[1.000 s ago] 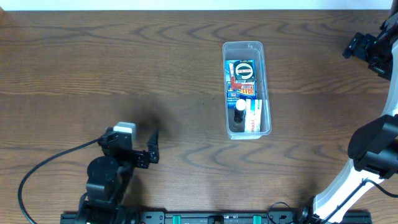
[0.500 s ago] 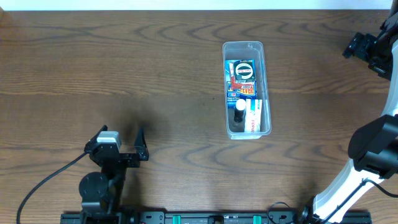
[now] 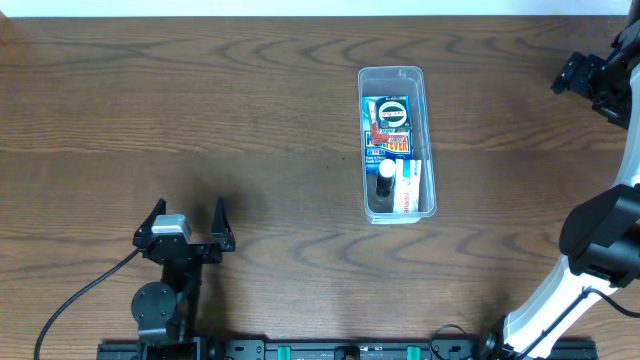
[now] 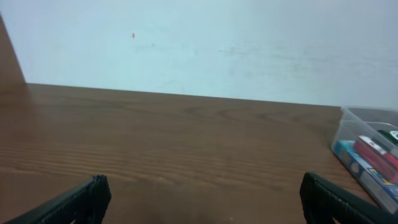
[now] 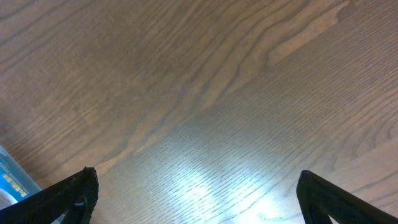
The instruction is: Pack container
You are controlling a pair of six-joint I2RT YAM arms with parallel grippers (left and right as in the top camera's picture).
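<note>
The container [image 3: 421, 140] is a clear, long plastic bin right of the table's middle. It holds a blue and red packet [image 3: 386, 128], a small bottle with a white cap [image 3: 386, 178] and a white tube [image 3: 406, 186]. Its corner shows at the right edge of the left wrist view [image 4: 349, 121]. My left gripper [image 3: 188, 216] is open and empty near the front left of the table, far from the container; its fingers show in the left wrist view [image 4: 202, 196]. My right gripper [image 3: 582, 78] is open and empty over bare wood at the far right [image 5: 199, 193].
The wooden table [image 3: 200, 110] fills the overhead view. A pale wall [image 4: 199, 43] stands behind its far edge. The left arm's black cable [image 3: 70, 290] loops at the front left. The right arm's base [image 3: 600, 250] stands at the front right.
My left arm has moved a little to the left, and its fingers have turned to point away from the front. The right arm and the container have not moved.
</note>
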